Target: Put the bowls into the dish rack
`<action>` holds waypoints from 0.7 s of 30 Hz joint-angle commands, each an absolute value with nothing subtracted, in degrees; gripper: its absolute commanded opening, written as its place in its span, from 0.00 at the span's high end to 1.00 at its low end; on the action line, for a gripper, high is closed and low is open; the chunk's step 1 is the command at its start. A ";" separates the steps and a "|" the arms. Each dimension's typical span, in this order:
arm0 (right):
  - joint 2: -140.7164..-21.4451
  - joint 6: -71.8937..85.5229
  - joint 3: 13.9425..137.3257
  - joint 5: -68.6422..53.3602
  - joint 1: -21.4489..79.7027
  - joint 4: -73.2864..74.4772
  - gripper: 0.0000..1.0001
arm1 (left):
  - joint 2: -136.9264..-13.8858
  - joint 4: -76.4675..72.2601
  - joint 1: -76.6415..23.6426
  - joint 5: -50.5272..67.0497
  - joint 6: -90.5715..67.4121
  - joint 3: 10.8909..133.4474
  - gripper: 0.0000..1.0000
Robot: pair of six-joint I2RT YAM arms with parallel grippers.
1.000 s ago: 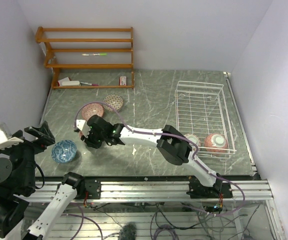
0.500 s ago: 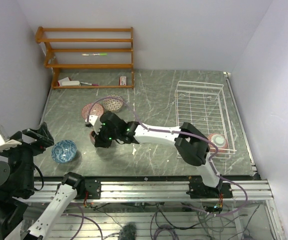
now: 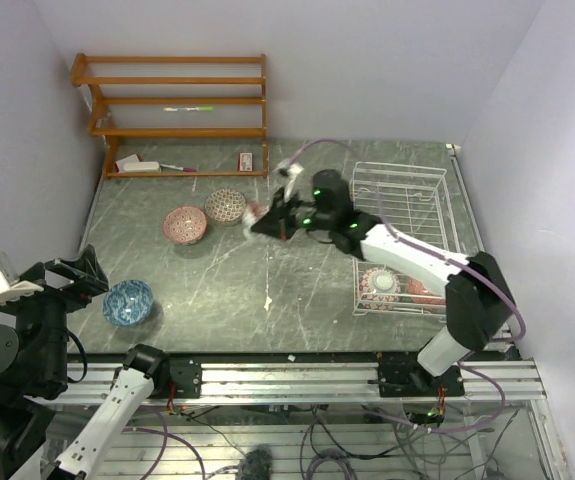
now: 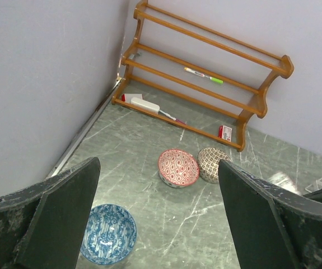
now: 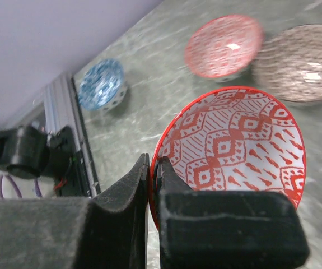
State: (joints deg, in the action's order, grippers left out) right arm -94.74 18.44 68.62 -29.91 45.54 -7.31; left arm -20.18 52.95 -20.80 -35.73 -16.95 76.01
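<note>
Left pincer (image 4: 158, 163) spread, hanging above the blue bowl (image 4: 107, 233). Right pincer (image 5: 152, 163) pinches the red bowl (image 5: 228, 151) by its rim, off the bench (image 3: 297, 290) as we read it. Dish rack (image 3: 399, 166) lies just to its right, long axis near-to-far, far cells free.

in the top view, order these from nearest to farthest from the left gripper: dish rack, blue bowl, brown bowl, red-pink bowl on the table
1. blue bowl, just to the right of the left gripper, by the near edge
2. red-pink bowl, farther back on the table
3. brown bowl, right next to the red-pink one, on its right
4. dish rack, across the table on the right side
</note>
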 commanded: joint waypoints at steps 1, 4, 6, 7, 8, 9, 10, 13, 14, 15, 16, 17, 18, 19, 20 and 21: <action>-87.74 27.61 62.40 -34.46 34.80 -17.85 1.00 | -20.01 50.64 -21.44 -34.51 -17.02 75.82 0.02; -84.14 30.68 59.41 -34.93 27.87 -19.24 1.00 | -20.38 50.52 -21.45 -34.33 -16.90 75.97 0.02; -82.42 33.02 57.97 -35.78 22.83 -20.36 1.00 | -20.69 50.52 -21.45 -34.39 -16.59 76.28 0.02; -81.60 34.49 56.90 -36.33 20.61 -21.18 1.00 | -20.78 50.62 -21.45 -34.33 -16.63 76.57 0.02; -80.77 36.20 55.38 -36.81 18.18 -22.06 1.00 | -20.90 50.75 -21.40 -34.38 -16.57 76.82 0.02; -80.08 38.03 53.99 -37.29 15.80 -23.07 1.00 | -20.99 50.88 -21.44 -34.43 -16.65 76.96 0.02; -79.47 39.98 52.67 -37.84 13.46 -24.24 1.00 | -20.95 50.88 -21.44 -34.51 -16.57 76.97 0.02; -78.22 47.32 47.48 -40.65 6.04 -29.66 1.00 | -20.91 50.80 -21.44 -34.78 -16.41 76.70 0.03; -77.96 50.12 45.38 -41.91 3.71 -32.33 1.00 | -20.94 50.84 -21.45 -34.81 -16.38 76.72 0.02; -77.79 54.15 43.21 -43.00 1.20 -35.52 1.00 | -21.04 50.88 -21.45 -34.79 -16.35 76.68 0.03; -77.83 56.75 41.07 -43.91 -1.05 -38.10 1.00 | -21.18 50.96 -21.45 -34.75 -16.36 76.73 0.02; -78.10 58.93 39.36 -44.82 -2.93 -40.44 1.00 | -21.35 50.98 -21.45 -34.69 -16.34 76.78 0.03; -78.80 60.75 37.99 -45.75 -4.68 -42.44 1.00 | -21.42 50.84 -21.42 -34.61 -16.34 76.69 0.02; -79.62 62.44 36.77 -46.58 -6.10 -44.27 1.00 | -21.43 50.74 -21.44 -34.57 -16.42 76.66 0.02; -80.51 63.99 35.69 -47.39 -7.65 -46.48 1.00 | -21.53 50.57 -21.44 -34.46 -16.48 76.58 0.02; -81.38 65.64 34.52 -47.84 -8.67 -49.29 1.00 | -21.53 50.37 -21.45 -34.33 -16.46 76.51 0.02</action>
